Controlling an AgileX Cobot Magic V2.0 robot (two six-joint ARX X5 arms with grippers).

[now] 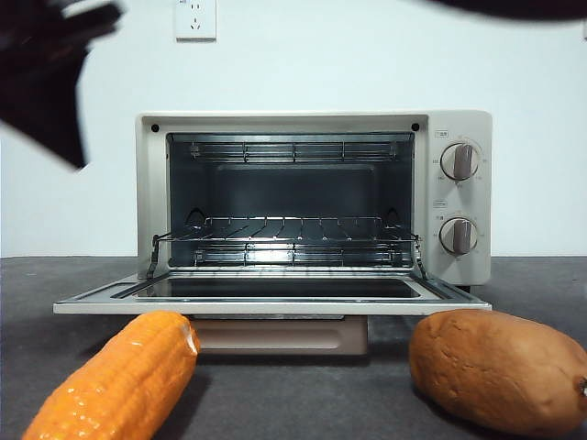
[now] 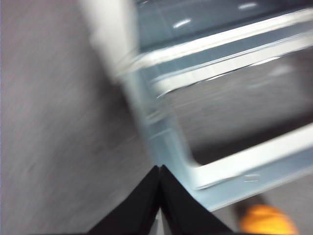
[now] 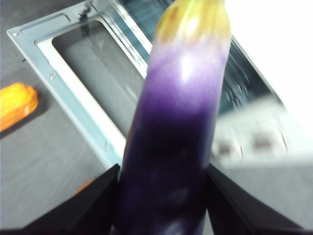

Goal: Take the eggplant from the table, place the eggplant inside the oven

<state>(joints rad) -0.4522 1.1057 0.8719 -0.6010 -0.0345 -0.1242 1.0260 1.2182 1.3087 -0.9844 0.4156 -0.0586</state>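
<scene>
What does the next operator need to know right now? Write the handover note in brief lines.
Right gripper: shut on the eggplant, held in the air above the open oven door.
Left gripper: shut, holding nothing, beside the door's corner over the table.
Oven: door down flat, rack bare.
Corn and sweet potato lie on the table in front of the oven.
Done: eggplant picked up.
Left: carry it into the oven, set it on the rack, release.

One toaster oven (image 1: 314, 206) with two knobs (image 1: 459, 160), one corn cob (image 1: 119, 378) and one sweet potato (image 1: 500, 367) before it, one eggplant (image 3: 176, 147) (held aloft), one wall socket (image 1: 195, 18).
</scene>
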